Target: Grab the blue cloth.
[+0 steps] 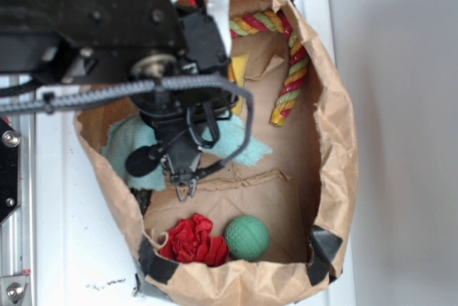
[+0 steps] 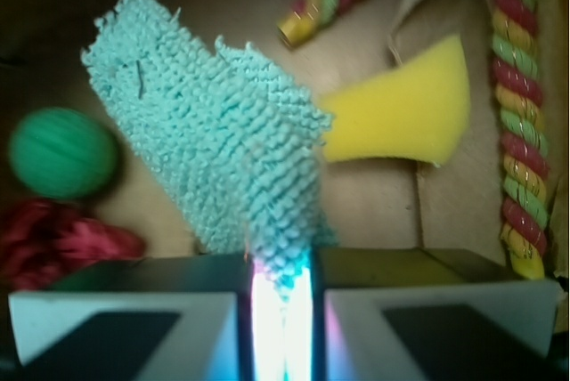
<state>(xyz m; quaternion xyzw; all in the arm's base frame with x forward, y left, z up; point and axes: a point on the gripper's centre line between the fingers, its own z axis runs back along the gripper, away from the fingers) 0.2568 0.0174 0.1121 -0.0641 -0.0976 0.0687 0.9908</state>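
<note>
Blue cloth (image 2: pixel 214 141) pinched at one corner between the fingers (image 2: pixel 223 310), which are clamped on it; wrist view shows the fabric narrowing into the slit between the two grey pads and fanning out wide and ragged above them. Looped teal weave, frayed edges. The free end spreads toward the upper left of the wrist view.

Exterior view: cloth (image 1: pixel 129 141) lies inside a brown paper bag (image 1: pixel 333 141) with rolled-down walls, standing on a white table (image 1: pixel 71 263). Cloth sits on the left half of the bag floor, largely hidden under the black arm; a teal flap shows on either side of the gripper (image 1: pixel 184 184). Whether the cloth is clear of the bag floor, cannot tell.

Other contents:
- Green ball (image 1: pixel 247 237), textured, near the bag's front wall; blurred at the left in the wrist view.
- Red ruffled fabric (image 1: pixel 192 240), touching or just beside the ball, on its left.
- Striped rope (image 1: pixel 290 56), red, yellow and green, curving along the far and right walls.
- Yellow sponge piece (image 2: pixel 401 114), partly covered by the cloth's edge in the wrist view.

Black tape patches (image 1: pixel 323 247) on the bag's front corners.
</note>
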